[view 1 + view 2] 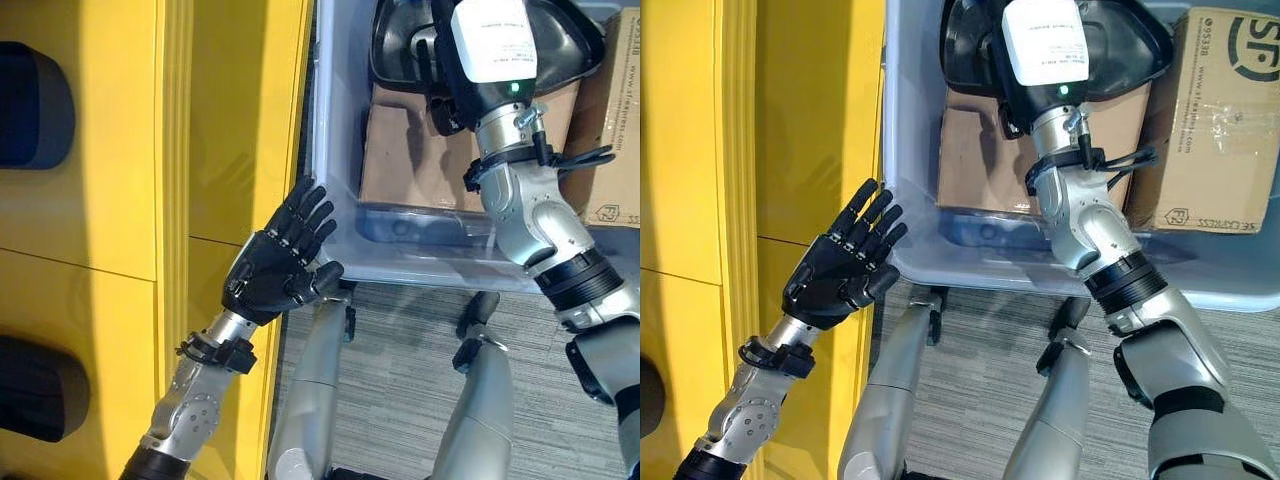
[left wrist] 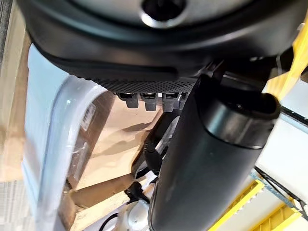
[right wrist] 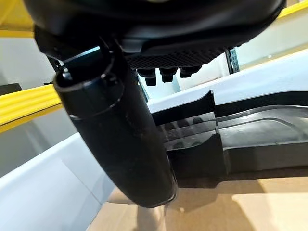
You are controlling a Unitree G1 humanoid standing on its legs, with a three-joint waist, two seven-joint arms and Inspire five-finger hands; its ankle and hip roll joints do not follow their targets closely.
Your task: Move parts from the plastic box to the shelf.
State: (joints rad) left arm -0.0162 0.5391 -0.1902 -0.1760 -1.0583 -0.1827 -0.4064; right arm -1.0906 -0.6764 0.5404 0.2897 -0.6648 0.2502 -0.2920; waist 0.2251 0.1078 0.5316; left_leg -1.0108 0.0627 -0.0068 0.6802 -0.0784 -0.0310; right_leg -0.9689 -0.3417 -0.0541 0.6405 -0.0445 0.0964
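Black moulded plastic part [image 1: 1060, 45] sits in the translucent plastic box's [image 1: 335, 130] far end, right hand [image 3: 163, 53] reaching with fingers spread, left hand [image 1: 285, 260] spread open outside its near-left corner, so grasping's next.

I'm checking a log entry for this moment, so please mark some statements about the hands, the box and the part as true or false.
1. The left robot hand is open and holds nothing. True.
2. The right robot hand is outside the plastic box, over the floor. False: it reaches into the box, at the black part.
3. The black part lies on the yellow shelf. False: it is in the box, on top of brown cardboard.
4. The left robot hand is beside the box's near corner. True.
5. A printed cardboard carton stands by the black part. True.
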